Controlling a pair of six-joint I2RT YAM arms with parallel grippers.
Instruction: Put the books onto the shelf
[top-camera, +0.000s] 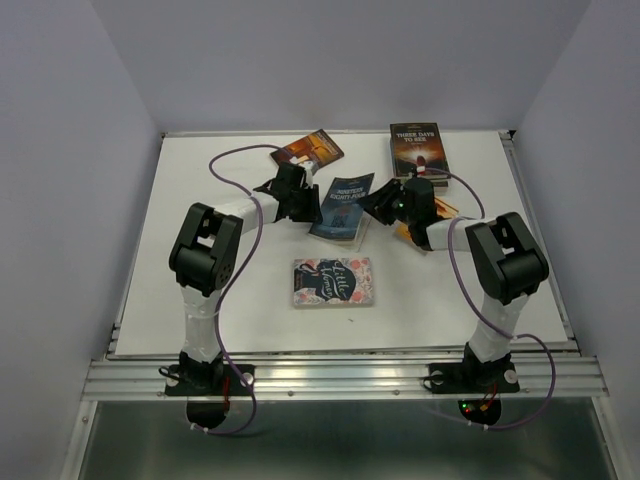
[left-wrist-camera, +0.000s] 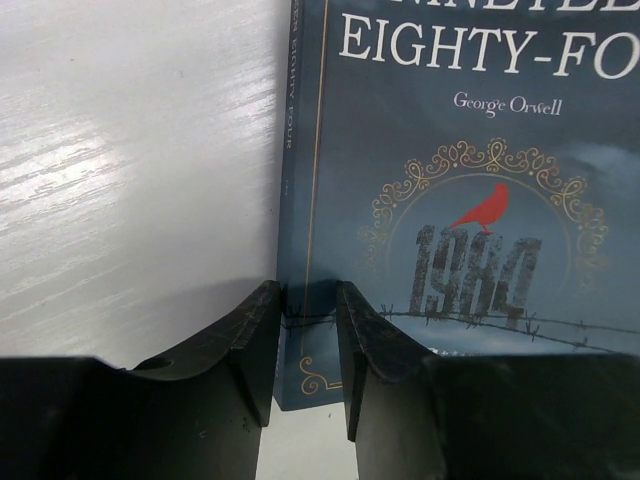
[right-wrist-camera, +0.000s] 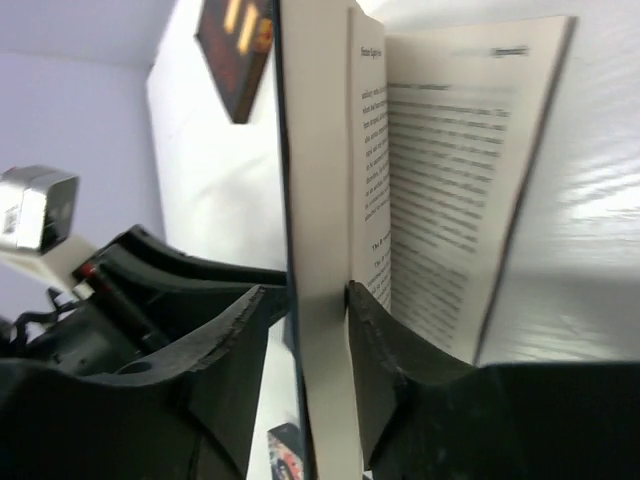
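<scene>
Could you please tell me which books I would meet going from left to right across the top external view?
sunset-cover book → dark blue Nineteen Eighty-Four → black Three Days to See. The floral book and the partly hidden orange one overlap these sideways, so they are left out.

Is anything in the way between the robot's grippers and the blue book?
No. The left gripper is at the blue book's spine edge, and the right gripper on its pages. No shelf shows in any view, so that way cannot be judged.
</scene>
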